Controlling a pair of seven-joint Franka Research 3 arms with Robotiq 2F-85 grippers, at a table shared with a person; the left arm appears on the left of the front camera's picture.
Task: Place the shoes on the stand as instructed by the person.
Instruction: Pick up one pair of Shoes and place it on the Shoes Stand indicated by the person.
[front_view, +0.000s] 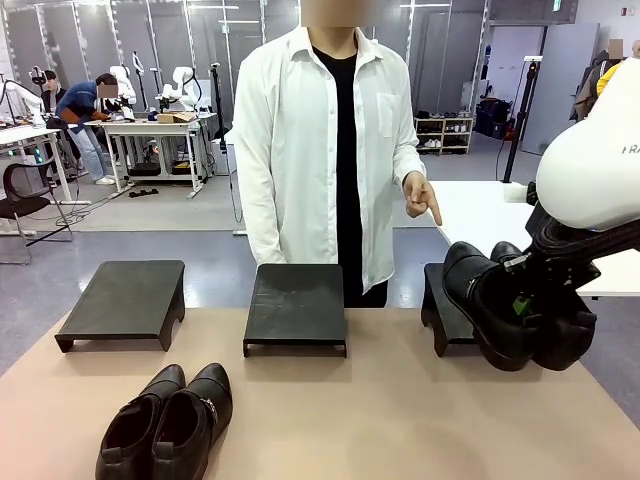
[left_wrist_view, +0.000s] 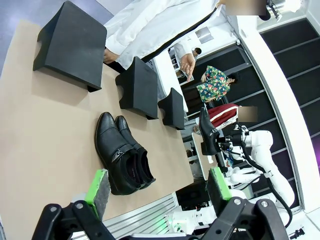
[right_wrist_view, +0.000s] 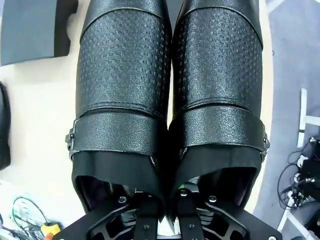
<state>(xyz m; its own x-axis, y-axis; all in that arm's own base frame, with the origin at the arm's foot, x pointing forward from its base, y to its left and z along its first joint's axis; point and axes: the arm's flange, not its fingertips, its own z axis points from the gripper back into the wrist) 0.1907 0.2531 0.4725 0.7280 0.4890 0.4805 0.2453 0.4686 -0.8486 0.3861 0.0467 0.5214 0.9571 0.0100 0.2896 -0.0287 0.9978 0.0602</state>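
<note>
We see our right gripper (right_wrist_view: 167, 212) at 6 o'clock, clamped on the inner walls of a pair of shoes (right_wrist_view: 125, 75) whose toes point to 12. Both are glossy black with textured uppers and buckled straps. A black stand (right_wrist_view: 30, 30) sits at 10 o'clock on the beige table (right_wrist_view: 35, 125), grey floor (right_wrist_view: 295, 45) runs along 3 o'clock, and cables (right_wrist_view: 300, 175) lie at 4.

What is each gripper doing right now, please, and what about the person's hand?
Left gripper: open, holding nothing.
Right gripper: closed on a pair of black shoes, held in the air.
Person's hand: empty, index finger pointing down.
</note>
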